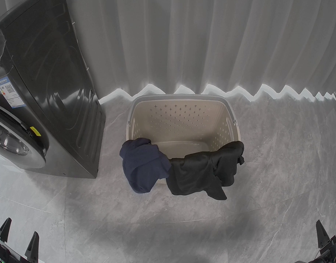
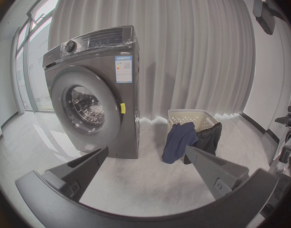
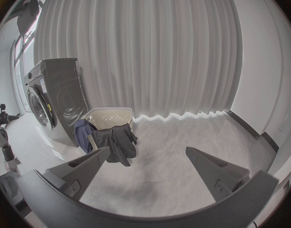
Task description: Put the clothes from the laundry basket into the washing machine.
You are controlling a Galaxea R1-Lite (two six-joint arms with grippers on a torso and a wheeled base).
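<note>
**Two garments over the basket's near rim, both end effectors open and holding nothing**

A pleated white curtain (image 1: 211, 37) closes off the 12 o'clock side of the head view, hanging down to the floor behind everything else. The dark grey front-loading washing machine (image 1: 54, 92) stands at 9 to 10 o'clock, close to the curtain, with its round door (image 2: 85, 106) slightly ajar. Its side panel faces the basket across a narrow strip of floor. The grey marbled floor (image 1: 285, 157) carries all of it.

The beige laundry basket (image 1: 182, 117) sits near the centre, at about 3 o'clock from the machine and near it but not touching. Its far wall is pierced with star-shaped holes.

A black garment (image 1: 201, 172) is draped over the basket's near rim from 6 o'clock round to the 4 o'clock corner and hangs down the outside to the floor. A navy garment (image 1: 144, 165) hangs over the 7 o'clock corner, touching the black one where the two meet.

The left end effector (image 1: 18, 234) sits at 7 o'clock in the head view with its fingers spread wide and nothing between them. The right end effector (image 1: 329, 218) sits at 5 o'clock, spread just as wide and also carrying nothing. A stretch of floor separates both from the basket.
</note>
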